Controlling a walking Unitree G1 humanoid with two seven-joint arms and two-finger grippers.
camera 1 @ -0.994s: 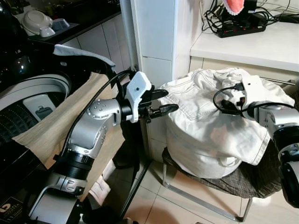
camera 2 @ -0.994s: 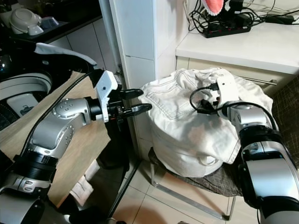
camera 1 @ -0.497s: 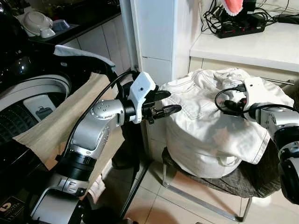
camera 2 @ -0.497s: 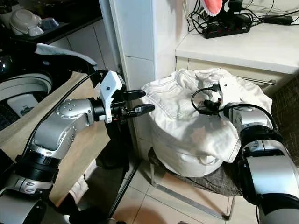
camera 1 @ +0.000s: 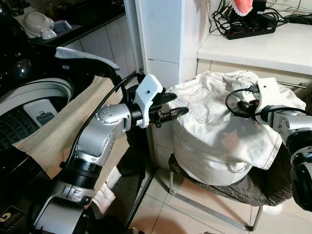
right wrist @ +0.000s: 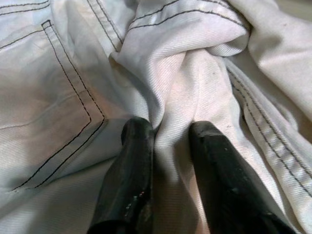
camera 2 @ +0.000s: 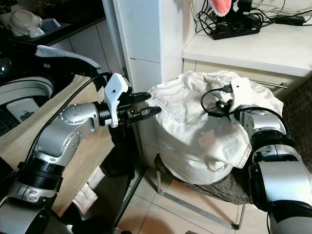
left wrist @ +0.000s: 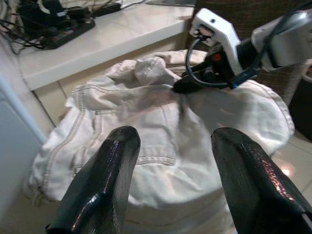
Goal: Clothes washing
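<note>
White jeans (camera 1: 219, 131) heaped on stool (camera 1: 253, 187) beside cabinet. Right gripper (right wrist: 168, 134) pinches fold of jeans at top of heap. Left gripper (camera 1: 170, 105), fingers spread, at heap's left edge.

Even indoor light, sharp head views

We see glare on the white countertop (camera 1: 263, 46), deep shade at far left, and soft blur on the near left gripper's fingers (left wrist: 100, 192).

Open room is left between the left gripper (camera 1: 171, 105) and the white trousers (camera 1: 219, 136) heaped on the stool (camera 1: 214, 207). Passage on the left is narrowed by the white cabinet (camera 1: 163, 44) and the washing machine (camera 1: 34, 105).
</note>
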